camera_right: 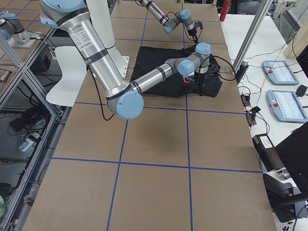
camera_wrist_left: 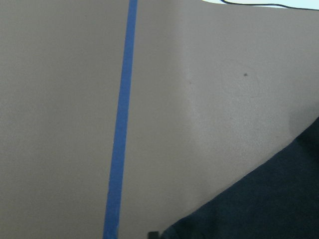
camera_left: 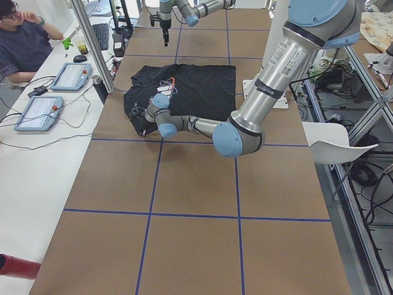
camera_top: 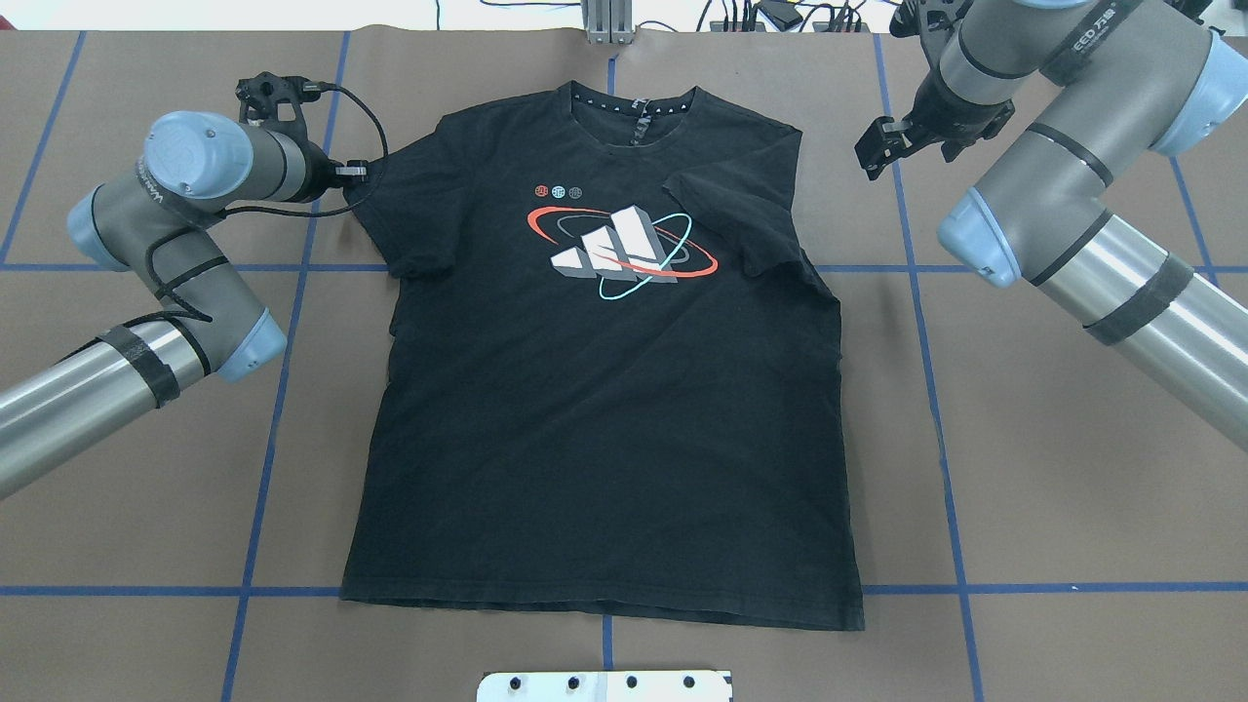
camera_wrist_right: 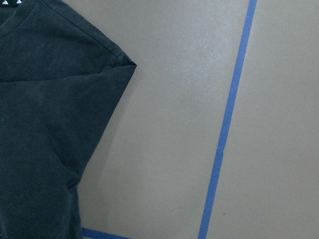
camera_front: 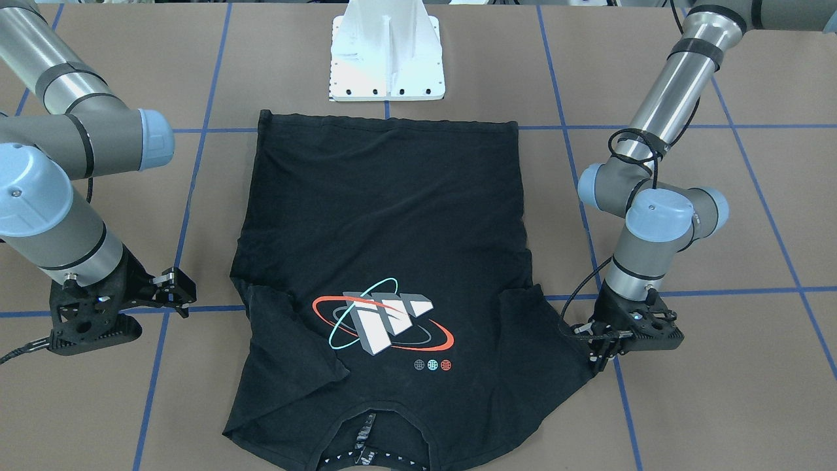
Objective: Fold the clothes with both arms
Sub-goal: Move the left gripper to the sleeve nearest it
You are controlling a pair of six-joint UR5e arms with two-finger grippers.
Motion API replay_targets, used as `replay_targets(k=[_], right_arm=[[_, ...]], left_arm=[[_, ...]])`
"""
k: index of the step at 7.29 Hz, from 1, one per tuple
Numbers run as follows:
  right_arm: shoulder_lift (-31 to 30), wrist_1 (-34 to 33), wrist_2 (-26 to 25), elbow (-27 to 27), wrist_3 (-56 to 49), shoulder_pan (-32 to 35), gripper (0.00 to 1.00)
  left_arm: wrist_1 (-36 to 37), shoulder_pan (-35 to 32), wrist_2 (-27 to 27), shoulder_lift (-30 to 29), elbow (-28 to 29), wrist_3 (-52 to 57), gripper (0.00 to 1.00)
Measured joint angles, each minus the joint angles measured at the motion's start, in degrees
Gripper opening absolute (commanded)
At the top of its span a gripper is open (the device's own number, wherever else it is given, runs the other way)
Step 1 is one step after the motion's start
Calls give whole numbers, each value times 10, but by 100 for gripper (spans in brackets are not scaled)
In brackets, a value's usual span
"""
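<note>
A black T-shirt (camera_top: 604, 419) lies flat and logo-up on the brown table, its collar at the far side from the robot's base and its hem (camera_top: 604, 604) near the base. In the overhead view the sleeve (camera_top: 751, 224) on the right is folded in over the chest. My left gripper (camera_top: 353, 175) is low at the outer edge of the other sleeve (camera_front: 556, 333). It is closing on that edge (camera_wrist_left: 279, 199). My right gripper (camera_top: 877, 146) hangs open above bare table, apart from the shirt's shoulder corner (camera_wrist_right: 124, 62).
The white pedestal base (camera_front: 386, 59) stands just beyond the hem. Blue tape lines (camera_top: 916, 322) grid the table. In the exterior left view, a person (camera_left: 24, 43) sits at a side desk with tablets (camera_left: 38, 112), and a white chair (camera_left: 331, 141) stands beside the table.
</note>
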Motion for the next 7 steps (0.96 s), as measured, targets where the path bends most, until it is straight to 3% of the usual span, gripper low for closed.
replay_targets(k=[7], right_arm=[[2, 0, -1, 1, 1, -2, 100]], left_arm=[[1, -24, -6, -2, -12, 22, 0]])
